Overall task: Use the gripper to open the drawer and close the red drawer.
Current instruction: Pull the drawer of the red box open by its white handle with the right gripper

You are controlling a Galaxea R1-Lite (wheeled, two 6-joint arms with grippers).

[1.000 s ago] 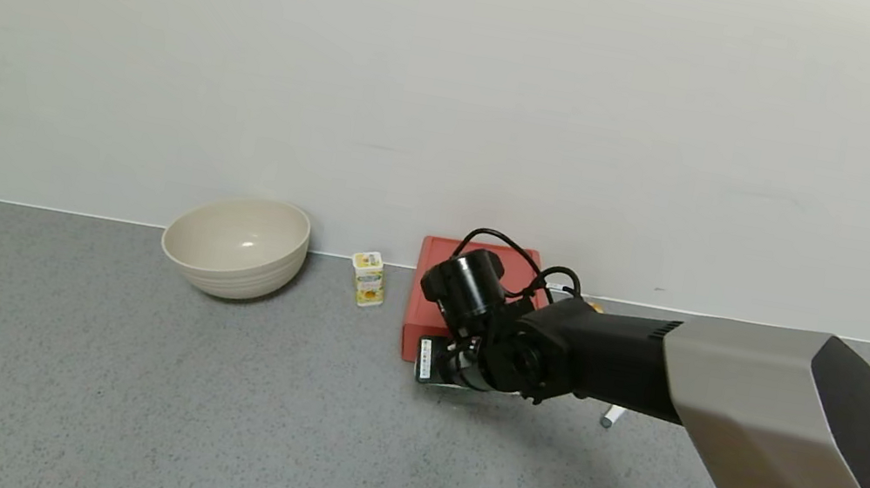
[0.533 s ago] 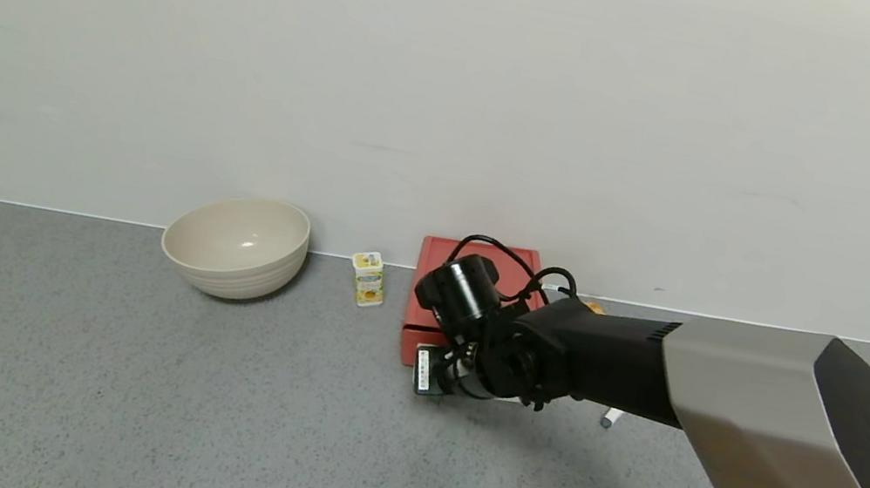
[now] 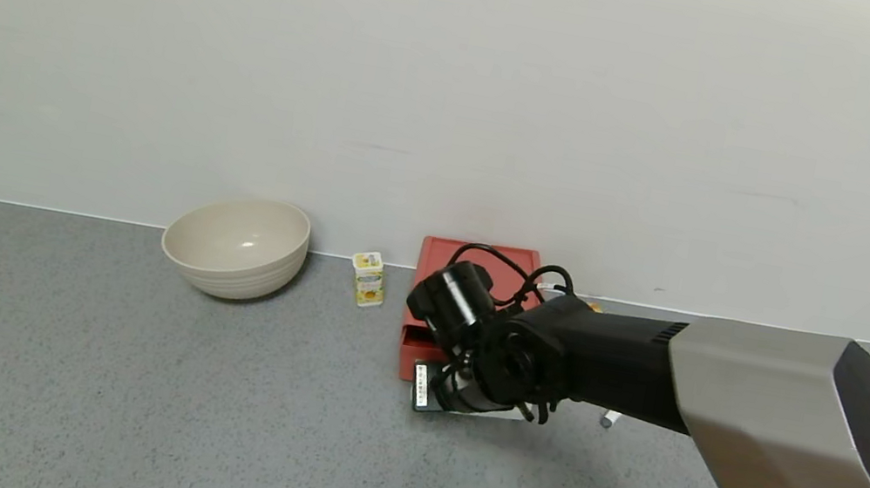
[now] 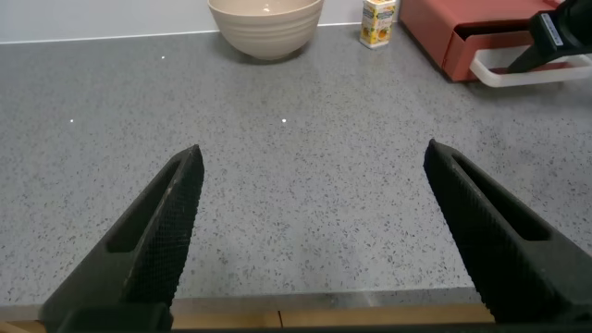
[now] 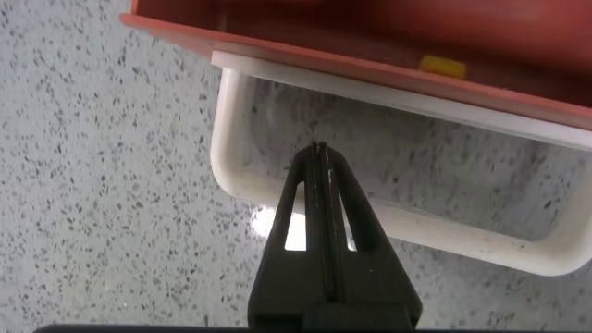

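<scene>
Right gripper (image 5: 319, 157) is sitting pinched tight inside the drawer's (image 3: 477, 255) white handle (image 5: 388, 217) loop; left gripper (image 4: 310, 227) is hanging wide over the counter (image 4: 305, 176).

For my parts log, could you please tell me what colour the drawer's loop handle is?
The loop handle is white, clearest in the right wrist view.

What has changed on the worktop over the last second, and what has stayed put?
The right gripper, fingers shut inside the white handle, dipped slightly lower at the red drawer front; the tray now shows a small gap. Bowl and yellow carton stayed put.
</scene>
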